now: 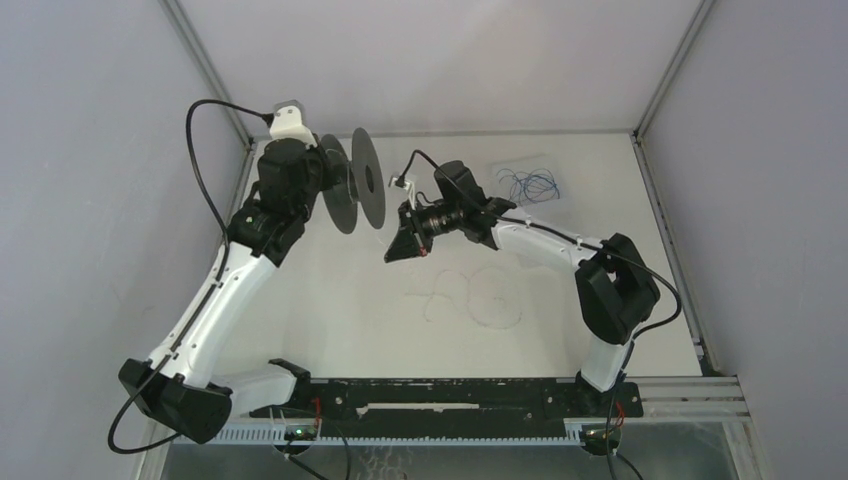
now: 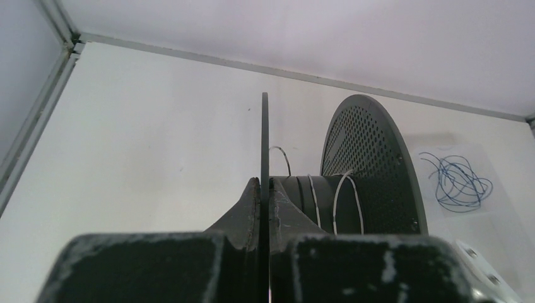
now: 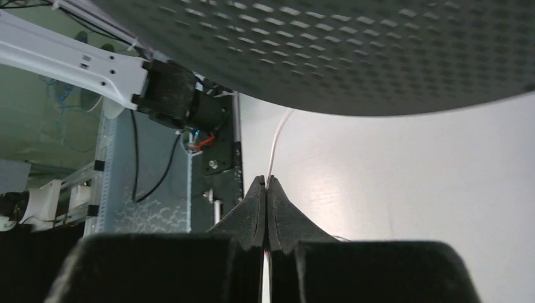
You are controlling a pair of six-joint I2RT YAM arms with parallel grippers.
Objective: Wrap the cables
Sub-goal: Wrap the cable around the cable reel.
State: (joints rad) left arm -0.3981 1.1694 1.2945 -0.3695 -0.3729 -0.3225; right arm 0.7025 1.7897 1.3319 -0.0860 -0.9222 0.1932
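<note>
The right gripper [image 3: 267, 189] has its fingers pressed together on the cable [image 3: 272, 158], the thin whitish cord, just beside the perforated outer flange of the black spool [image 1: 368, 180]. The left gripper [image 2: 265, 192] is clamped tight on the rim of the spool's other flange, holding it on edge above the far left part of the table [image 1: 330, 310]. A few turns already sit on the hub, and the rest of the cord lies in loose loops on the middle of the table, nearer its near edge than its far one. The step in hand looks like laying another turn. To do it well, the right arm should carry the cord around the hub between the two flanges, never over a rim, with light tension so each turn beds beside the last. The pinch will need re-taking further down the cord as the slack runs out. The overhead view is too coarse to tell whether the span from pinch to hub is taut, so it may be worth taking up slack first. The loops could knot as they lift, and the cord should stay well away from the blue wire [image 1: 530, 185] near the far right corner.
</note>
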